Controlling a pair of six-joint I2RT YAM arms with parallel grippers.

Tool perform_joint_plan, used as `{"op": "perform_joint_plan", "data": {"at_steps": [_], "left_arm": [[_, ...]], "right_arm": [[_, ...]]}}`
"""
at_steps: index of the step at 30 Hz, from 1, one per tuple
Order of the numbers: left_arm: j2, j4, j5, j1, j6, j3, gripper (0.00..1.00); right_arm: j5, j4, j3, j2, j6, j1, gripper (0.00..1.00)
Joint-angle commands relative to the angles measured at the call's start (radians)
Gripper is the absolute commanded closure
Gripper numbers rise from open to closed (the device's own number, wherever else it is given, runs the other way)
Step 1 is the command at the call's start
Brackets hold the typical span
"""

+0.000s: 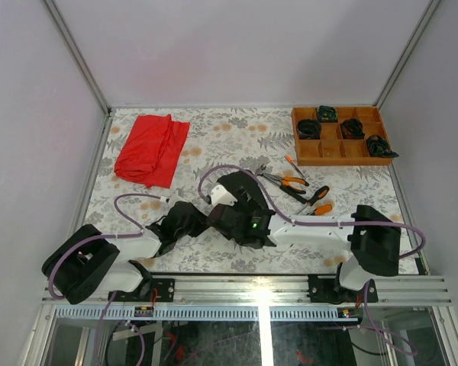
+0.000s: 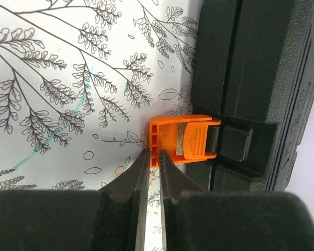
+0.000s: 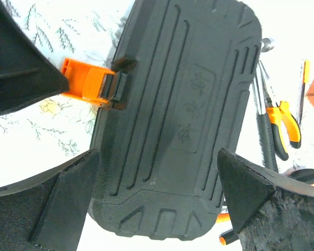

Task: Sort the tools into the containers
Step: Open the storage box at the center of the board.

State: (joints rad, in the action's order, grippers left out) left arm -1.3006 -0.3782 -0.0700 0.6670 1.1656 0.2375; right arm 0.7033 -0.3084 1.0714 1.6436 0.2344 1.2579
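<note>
The black tool case [image 1: 244,187] lies closed in the middle of the table, its orange latch [image 2: 186,137] sticking out sideways. My left gripper [image 2: 153,156] is shut on the latch's outer edge. My right gripper [image 3: 157,152] stands open over the ribbed lid [image 3: 188,94], one finger at each long side; whether they touch it I cannot tell. The tools lie right of the case: orange-handled pliers [image 1: 291,181], screwdrivers [image 1: 317,195] and a silver-headed tool [image 3: 266,44]. In the right wrist view the pliers [image 3: 283,121] show beyond the case.
An orange-brown wooden tray [image 1: 332,150] holding black coiled bundles stands at the back right. A red cloth [image 1: 153,149] lies at the back left. Both arms meet close together at the table's middle, with purple cables looping around them.
</note>
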Motion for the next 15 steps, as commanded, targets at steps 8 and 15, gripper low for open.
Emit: {"op": "perform_joint_plan", "data": {"at_steps": [8,15], "left_arm": [[-0.039,0.193,-0.049,0.007,-0.041,-0.040,0.97],[-0.038,0.199,-0.050,0.006,-0.045,-0.032,0.97]], "right_arm": [[-0.141,0.020,-0.061,-0.205,-0.013,-0.127,0.00],[-0.162,0.052,-0.049,-0.175,-0.027,-0.081,0.01]]}}
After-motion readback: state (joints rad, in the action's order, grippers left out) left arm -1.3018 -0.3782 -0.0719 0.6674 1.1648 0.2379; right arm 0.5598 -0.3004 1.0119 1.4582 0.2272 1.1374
